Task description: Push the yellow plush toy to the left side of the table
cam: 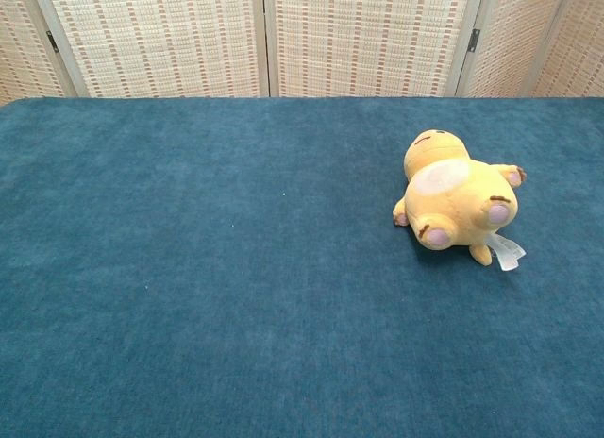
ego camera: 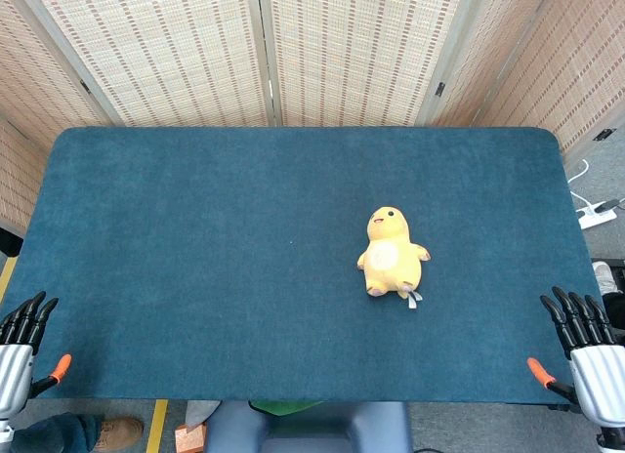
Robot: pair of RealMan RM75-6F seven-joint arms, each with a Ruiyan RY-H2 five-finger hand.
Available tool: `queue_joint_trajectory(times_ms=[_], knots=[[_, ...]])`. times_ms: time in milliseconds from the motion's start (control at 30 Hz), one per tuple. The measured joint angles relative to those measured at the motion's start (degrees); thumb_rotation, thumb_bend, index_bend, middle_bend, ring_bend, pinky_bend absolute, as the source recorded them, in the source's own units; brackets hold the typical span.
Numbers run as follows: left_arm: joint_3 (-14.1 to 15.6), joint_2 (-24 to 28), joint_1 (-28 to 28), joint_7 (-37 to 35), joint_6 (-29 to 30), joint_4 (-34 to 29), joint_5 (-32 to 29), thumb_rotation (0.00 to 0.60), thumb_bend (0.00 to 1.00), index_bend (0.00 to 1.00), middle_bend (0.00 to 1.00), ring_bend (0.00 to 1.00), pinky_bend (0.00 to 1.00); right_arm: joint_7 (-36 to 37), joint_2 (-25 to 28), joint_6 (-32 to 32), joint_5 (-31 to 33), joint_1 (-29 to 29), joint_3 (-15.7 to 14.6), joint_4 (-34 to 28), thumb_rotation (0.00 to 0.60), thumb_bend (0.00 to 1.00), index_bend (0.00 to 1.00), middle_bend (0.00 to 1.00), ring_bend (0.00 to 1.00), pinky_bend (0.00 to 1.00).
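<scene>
The yellow plush toy (ego camera: 392, 253) lies on its back right of the table's middle, head toward the far edge, feet and a white tag toward me; the chest view shows the plush toy (cam: 451, 200) at the right. My left hand (ego camera: 20, 350) hovers at the near left corner, fingers straight and apart, holding nothing. My right hand (ego camera: 589, 357) hovers at the near right corner, fingers likewise spread and empty, well clear of the toy. Neither hand shows in the chest view.
The table (ego camera: 195, 258) is covered in dark teal cloth. Woven folding screens (ego camera: 342, 53) stand behind the far edge. A white power strip (ego camera: 596, 216) lies on the floor at the right. A shoe (ego camera: 117, 433) shows below the near left edge.
</scene>
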Motion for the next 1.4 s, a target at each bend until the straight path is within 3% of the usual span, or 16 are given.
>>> queue_joint_trajectory(times_ms=[333, 533, 700, 967, 1100, 1200, 1267, 1333, 1367, 1400], knots=[[-0.36, 0.04, -0.64, -0.26, -0.91, -0.01, -0.32, 0.600, 0.33, 0.00, 0.00, 0.00, 0.14, 0.03, -0.59, -3.95, 1.26, 2.40, 0.89, 0.64, 0.600, 0.19, 0.00, 0.00, 0.00, 0.00], [-0.92, 0.22, -1.19, -1.06, -1.64, 0.21, -1.07, 0.600, 0.33, 0.00, 0.00, 0.00, 0.14, -0.60, -0.37, -15.05, 4.25, 9.13, 3.35, -0.80, 0.600, 0.19, 0.00, 0.00, 0.00, 0.00], [-1.13, 0.33, -1.34, -1.60, -2.43, 0.55, -2.14, 0.600, 0.33, 0.00, 0.00, 0.00, 0.14, -3.28, -1.64, -28.66, 9.50, 17.85, 6.65, -1.45, 0.600, 0.20, 0.00, 0.00, 0.00, 0.00], [-1.49, 0.60, -1.19, -2.57, -2.80, 0.80, -3.45, 0.600, 0.33, 0.00, 0.00, 0.00, 0.14, -6.64, -11.50, -46.91, 20.73, 32.64, 11.37, 5.25, 0.600, 0.20, 0.00, 0.00, 0.00, 0.00], [-1.60, 0.71, -1.04, -3.10, -2.63, 0.98, -3.75, 0.600, 0.33, 0.00, 0.00, 0.00, 0.14, -8.36, -16.32, -50.92, 24.30, 36.45, 11.89, 9.20, 0.600, 0.20, 0.00, 0.00, 0.00, 0.00], [-1.64, 0.80, -0.94, -3.44, -2.41, 1.04, -3.76, 0.600, 0.33, 0.00, 0.00, 0.00, 0.14, -9.19, -19.34, -53.49, 26.10, 38.61, 11.82, 12.05, 0.600, 0.29, 0.00, 0.01, 0.00, 0.02], [-1.54, 0.93, -0.79, -3.64, -2.11, 1.00, -3.54, 0.600, 0.33, 0.00, 0.00, 0.00, 0.14, -9.69, -20.97, -54.32, 26.57, 39.69, 11.46, 13.46, 0.600, 0.39, 0.07, 0.16, 0.09, 0.21], [-1.47, 1.04, -0.73, -3.94, -2.14, 1.02, -3.53, 0.600, 0.33, 0.00, 0.00, 0.00, 0.14, -9.70, -21.62, -54.04, 26.21, 39.94, 11.13, 13.78, 0.600, 0.48, 0.36, 0.52, 0.39, 0.59], [-1.48, 1.07, -0.73, -4.06, -2.16, 1.04, -3.57, 0.600, 0.33, 0.00, 0.00, 0.00, 0.14, -9.77, -21.83, -53.28, 25.88, 39.85, 10.97, 13.92, 0.600, 0.53, 0.54, 0.69, 0.55, 0.75], [-1.51, 1.11, -0.73, -4.15, -2.17, 1.05, -3.62, 0.600, 0.33, 0.00, 0.00, 0.00, 0.14, -9.90, -22.08, -52.48, 25.54, 39.75, 10.79, 14.04, 0.600, 0.57, 0.66, 0.80, 0.67, 0.85]])
